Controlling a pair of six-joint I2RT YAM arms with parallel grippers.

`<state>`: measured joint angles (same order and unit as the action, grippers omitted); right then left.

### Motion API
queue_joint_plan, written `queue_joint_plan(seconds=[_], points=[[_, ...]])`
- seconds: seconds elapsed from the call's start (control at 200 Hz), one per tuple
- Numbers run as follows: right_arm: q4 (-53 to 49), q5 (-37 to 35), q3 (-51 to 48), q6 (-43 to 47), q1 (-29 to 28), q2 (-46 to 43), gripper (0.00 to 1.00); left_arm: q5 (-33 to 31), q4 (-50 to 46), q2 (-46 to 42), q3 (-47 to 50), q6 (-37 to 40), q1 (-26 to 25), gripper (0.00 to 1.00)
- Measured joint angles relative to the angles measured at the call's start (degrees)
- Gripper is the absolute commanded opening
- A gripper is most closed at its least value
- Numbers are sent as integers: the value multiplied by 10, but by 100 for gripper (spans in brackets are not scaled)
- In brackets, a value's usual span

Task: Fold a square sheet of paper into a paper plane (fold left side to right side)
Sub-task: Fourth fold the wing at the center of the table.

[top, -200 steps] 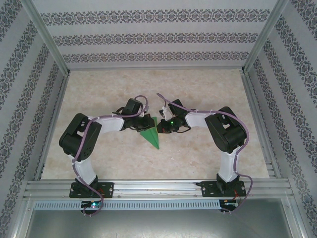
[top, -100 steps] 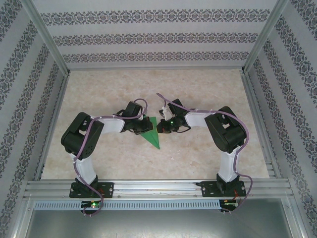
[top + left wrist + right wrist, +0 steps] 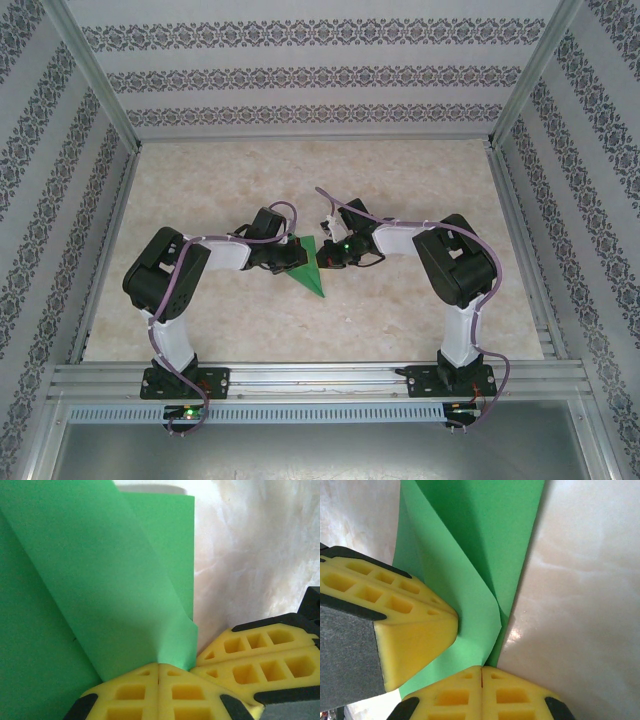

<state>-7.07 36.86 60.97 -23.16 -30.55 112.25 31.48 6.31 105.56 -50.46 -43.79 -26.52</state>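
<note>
**A:** How does the left gripper [image 3: 158, 669] stand?

**B:** Clenched. Its two yellow pads [image 3: 132, 696] meet flat along a seam with no gap. Their tip sits right at the foot of a raised flap of the square sheet of paper [image 3: 100, 580]. I cannot tell whether the flap's edge is nipped between them.

**A:** And the right gripper [image 3: 481, 672]?

**B:** Clenched as well, with its pads pressed together. Its tip touches the green sheet at a low corner where one layer folds over another. In that wrist view a yellow finger of the left gripper comes in from the left and rests on the same paper, just beside the right one.

**A:** So the two nearly meet?

**B:** Yes. From above, both arms bend inward, and their grippers face each other across the wide end of the sheet, close together.

**A:** Where does the paper lie?

**B:** It lies around the middle of the bench [image 3: 200, 180], between the two grippers. From above it looks like a narrow green triangle. The broad end is up by the fingers, and the sharp point reaches toward the near edge, slightly to the right. Part of it stands up off the surface as a slanted flap, and the rest lies flat.

**A:** And around it?

**B:** There is pale marbled bench on every side, with patterned walls [image 3: 300, 80] beyond.
</note>
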Motion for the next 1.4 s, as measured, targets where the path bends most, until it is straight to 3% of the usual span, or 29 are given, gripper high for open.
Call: queue_joint_plan(seconds=[0.34,0.5,0.545,0.814,1.044,1.399], points=[[-5,14,4,3,3,-8,30,0,6,0,3,0,0,0],[-8,22,1,2,20,-34,33,0,7,0,3,0,0,0],[-8,22,-6,2,24,-48,31,0,8,0,3,0,0,0],[6,73,-77,-26,22,-107,0,0,8,0,3,0,0,0],[20,121,-101,-53,-9,-107,0,0,8,0,3,0,0,0],[32,127,-102,-57,-20,-95,0,0,8,0,3,0,0,0]])
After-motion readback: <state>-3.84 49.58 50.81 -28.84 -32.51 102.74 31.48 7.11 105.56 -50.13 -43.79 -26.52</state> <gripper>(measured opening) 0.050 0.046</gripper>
